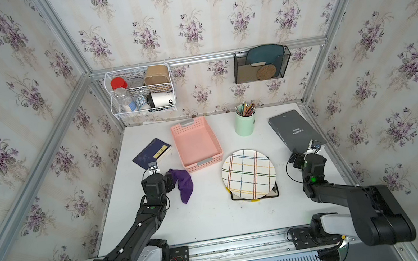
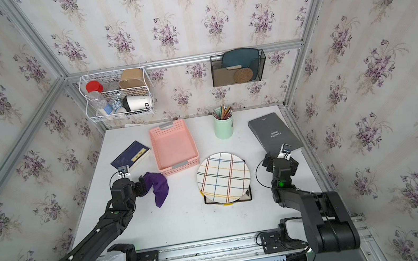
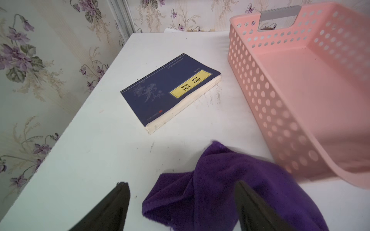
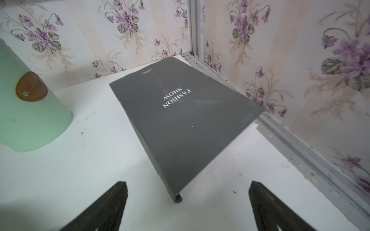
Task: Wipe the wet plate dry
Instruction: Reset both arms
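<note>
A round white plate (image 1: 248, 174) with coloured check lines rests on a dark square stand (image 1: 276, 193) at the table's centre right, seen in both top views (image 2: 223, 177). A crumpled purple cloth (image 1: 183, 183) lies left of it, by the pink basket. My left gripper (image 1: 170, 182) is at the cloth's left end. In the left wrist view its jaws stand wide apart (image 3: 181, 184), with a fold of the cloth (image 3: 210, 190) lying between them on the table. My right gripper (image 1: 298, 158) hovers open (image 4: 188, 183) right of the plate, empty, by the corner of a grey book (image 4: 180, 120).
A pink perforated basket (image 1: 197, 144) stands behind the cloth, with a dark blue book (image 1: 152, 151) to its left. At the back are a mint cup of pencils (image 1: 245, 123) and the grey book (image 1: 295, 130). A wire basket (image 1: 141, 90) and a black mesh holder (image 1: 261, 65) hang on the wall.
</note>
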